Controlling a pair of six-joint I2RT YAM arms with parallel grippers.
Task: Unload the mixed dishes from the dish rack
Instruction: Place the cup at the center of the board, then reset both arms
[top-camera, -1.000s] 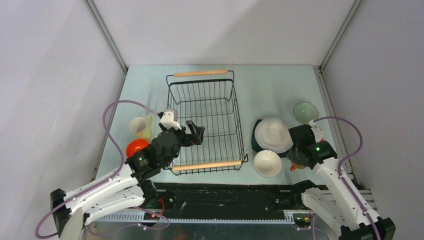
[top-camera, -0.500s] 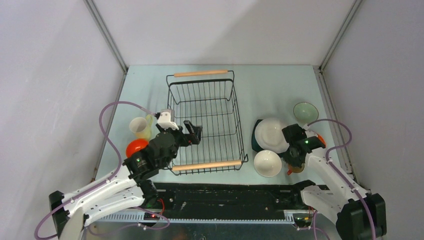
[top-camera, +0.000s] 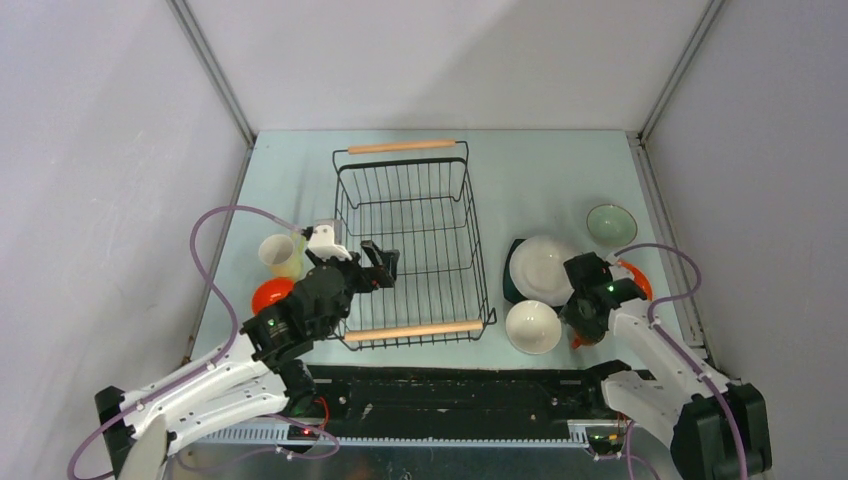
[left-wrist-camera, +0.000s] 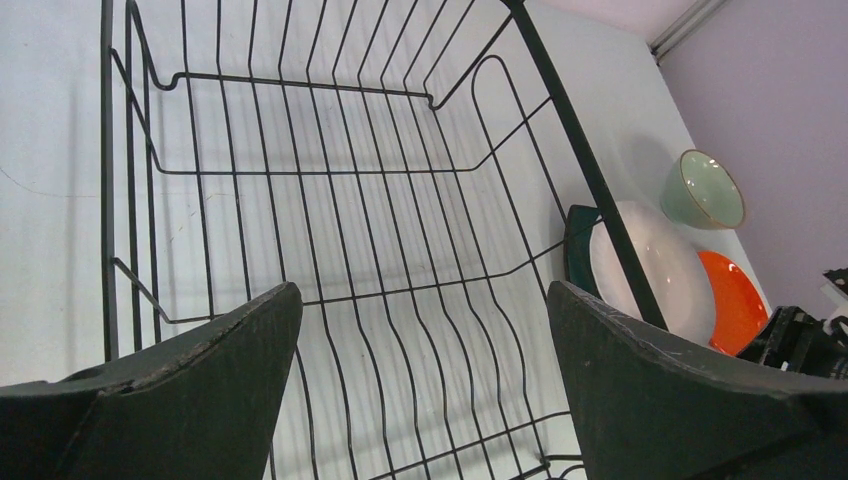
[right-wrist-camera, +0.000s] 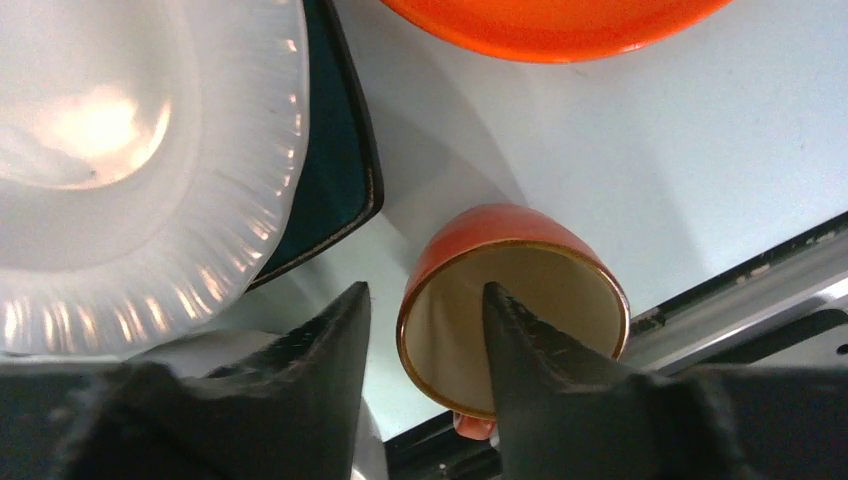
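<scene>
The dish rack (top-camera: 410, 240), a black wire basket with wooden handles, holds no dishes; its wires (left-wrist-camera: 350, 200) fill the left wrist view. My left gripper (top-camera: 381, 262) (left-wrist-camera: 425, 300) hangs wide open over its near-left part, holding nothing. A small orange cup (right-wrist-camera: 515, 310) stands on the table near the front edge. My right gripper (right-wrist-camera: 422, 295) (top-camera: 583, 318) is open astride the cup's left wall, one finger inside and one outside, with a gap. A ribbed white plate (right-wrist-camera: 120, 170) lies on the dark teal plate (right-wrist-camera: 335, 190).
A yellow mug (top-camera: 280, 255) and an orange bowl (top-camera: 268, 295) sit left of the rack. Right of it are a white bowl (top-camera: 532, 326), a pale green bowl (top-camera: 611, 223) and an orange plate (top-camera: 637, 277). The black front rail (top-camera: 450, 395) lies just in front of the cup.
My right gripper's jaws have parted from the orange cup's wall, and that arm has moved down a little. The left arm has drawn back slightly toward the rack's near-left.
</scene>
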